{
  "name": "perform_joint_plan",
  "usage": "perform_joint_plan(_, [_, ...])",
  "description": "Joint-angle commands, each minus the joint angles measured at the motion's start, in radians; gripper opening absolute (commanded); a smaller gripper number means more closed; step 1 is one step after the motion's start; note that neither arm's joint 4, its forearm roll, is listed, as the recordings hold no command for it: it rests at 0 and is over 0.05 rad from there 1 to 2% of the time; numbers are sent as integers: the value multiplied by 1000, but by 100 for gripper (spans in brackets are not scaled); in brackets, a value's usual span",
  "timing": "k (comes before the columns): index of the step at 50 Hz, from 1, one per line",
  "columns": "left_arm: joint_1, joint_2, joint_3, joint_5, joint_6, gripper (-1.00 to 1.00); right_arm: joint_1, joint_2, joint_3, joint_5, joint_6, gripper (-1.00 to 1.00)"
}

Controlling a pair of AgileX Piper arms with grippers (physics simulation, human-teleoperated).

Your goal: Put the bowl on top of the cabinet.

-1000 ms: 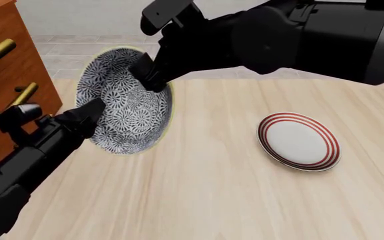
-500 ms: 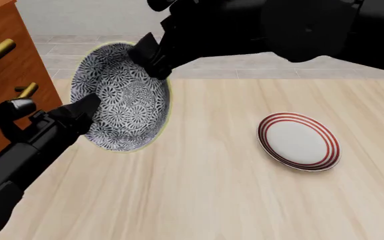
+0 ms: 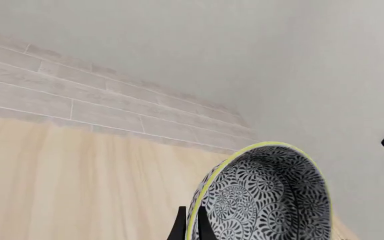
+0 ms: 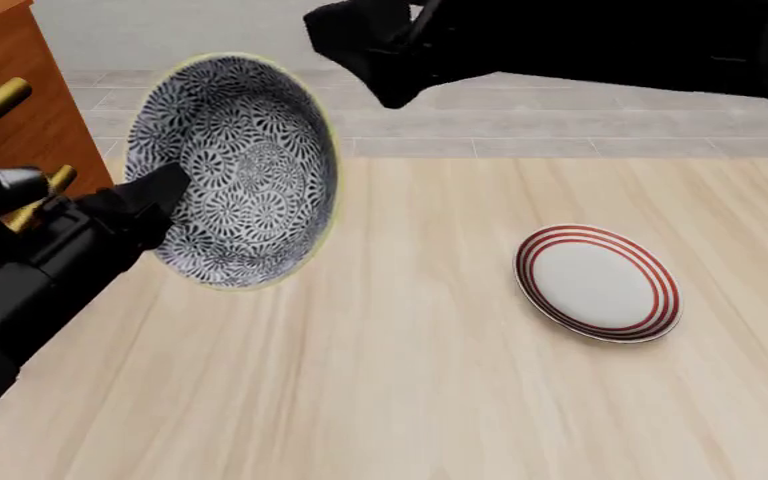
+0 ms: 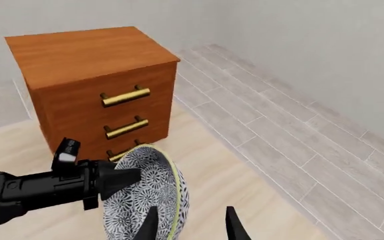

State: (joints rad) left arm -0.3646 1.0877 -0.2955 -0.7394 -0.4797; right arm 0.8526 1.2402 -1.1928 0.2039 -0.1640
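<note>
Bowl (image 4: pixel 231 165) pinched in left claw (image 4: pixel 168 190) — right claw (image 4: pixel 387 85) apart.

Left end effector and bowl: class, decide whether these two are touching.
Touching. The left wrist view shows the left end effector clamped on the rim of the bowl, one finger on each side, with no gap.

A flat white plate (image 4: pixel 598 283) (red rings round its rim) lies on the wooden table (image 4: pixel 398 400).

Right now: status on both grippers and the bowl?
Left gripper shut on bowl rim, bowl tilted on edge above table. Right gripper open, off the bowl. Cabinet top bare, path unobstructed.
</note>
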Motion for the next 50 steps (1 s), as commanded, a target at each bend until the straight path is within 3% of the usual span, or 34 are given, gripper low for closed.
perform_joint_plan(1, [-25,-84,-49,123,11,-100,-36,-113,101,-65,72,100])
perform_joint_plan(11, [-46,-119,-99,210,19,-100,-67,-169,161,-87,93,100])
perform_joint_plan(14, [-35,-156,-105,236,62,-100,-80,-189,197,-108,113,100])
perform_joint_plan(18, [-41,-140,-110,245,14,-100,-94,-204,234,-132,133,100])
perform_joint_plan(22, [-66,-162,-137,291,44,-100,-120,-214,275,-158,157,100])
perform_joint_plan(24, [-68,-163,-145,310,-2,-100,-129,-215,290,-168,164,100])
perform_joint_plan(27, [-73,-174,-159,340,-4,-100,-142,-223,304,-175,178,100])
perform_joint_plan(36, [-106,-210,-230,477,-7,-100,-160,-257,381,-227,224,100])
perform_joint_plan(38, [-89,-220,-253,520,29,-100,-161,-260,389,-232,221,100])
perform_joint_plan(50, [-60,-205,-349,682,27,-100,-190,-259,474,-304,286,100])
